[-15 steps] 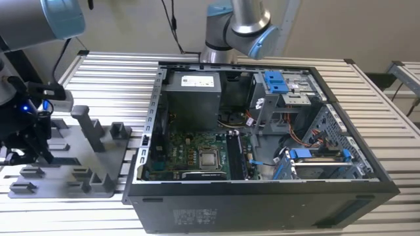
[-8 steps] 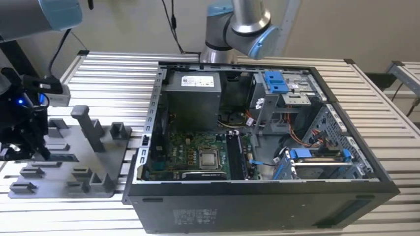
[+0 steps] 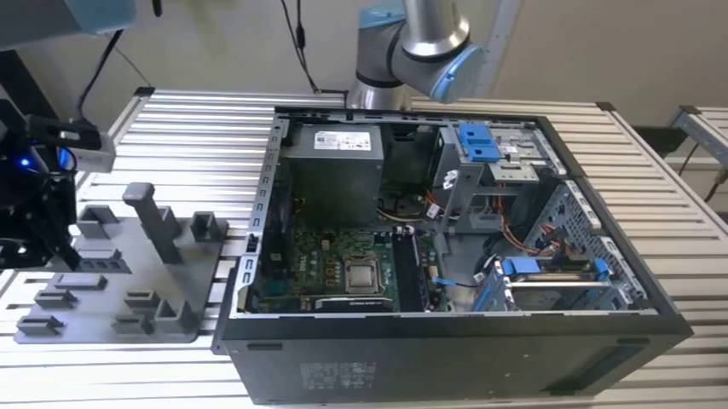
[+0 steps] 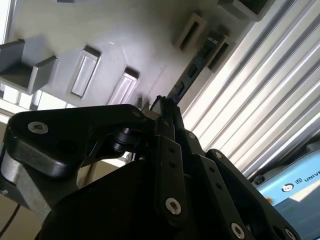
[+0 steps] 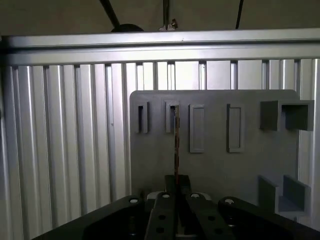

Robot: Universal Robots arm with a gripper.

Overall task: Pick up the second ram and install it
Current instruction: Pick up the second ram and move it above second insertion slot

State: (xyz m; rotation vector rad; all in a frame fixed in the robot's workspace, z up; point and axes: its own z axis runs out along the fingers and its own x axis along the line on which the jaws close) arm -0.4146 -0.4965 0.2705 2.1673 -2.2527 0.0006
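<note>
1. The gripper (image 5: 176, 182) has its two fingers drawn close together on the near end of the second ram (image 4: 194, 67). In both wrist views the stick runs straight out from between the fingertips, so it appears clamped on the board rather than loose around it.
2. The stick stands on edge, and the fingers press on its two flat faces. Holding it by one end this way probably leaves the long contact edge free and keeps the board square for a socket.
3. Just ahead of the fingertips, the far end of the stick meets a narrow holder (image 5: 170, 120) on the grey tray (image 5: 250, 170). Whether that end rests in the holder or has lifted clear of it cannot be told.
4. To either side of that holder are more narrow slots (image 5: 196, 127), and the ones seen face-on look empty. They seem shaped to keep thin boards upright so the fingers can close on them.
5. Beneath the gripper and the tray lies the slatted metal table (image 5: 60, 150).
6. Well away from the gripper, toward the exterior view's right, the open computer case (image 3: 455, 362) lies on its side. Its motherboard (image 3: 330, 256) faces up, likely so parts can go in from above. The stick is nowhere near it, so the installing is not yet done.
</note>
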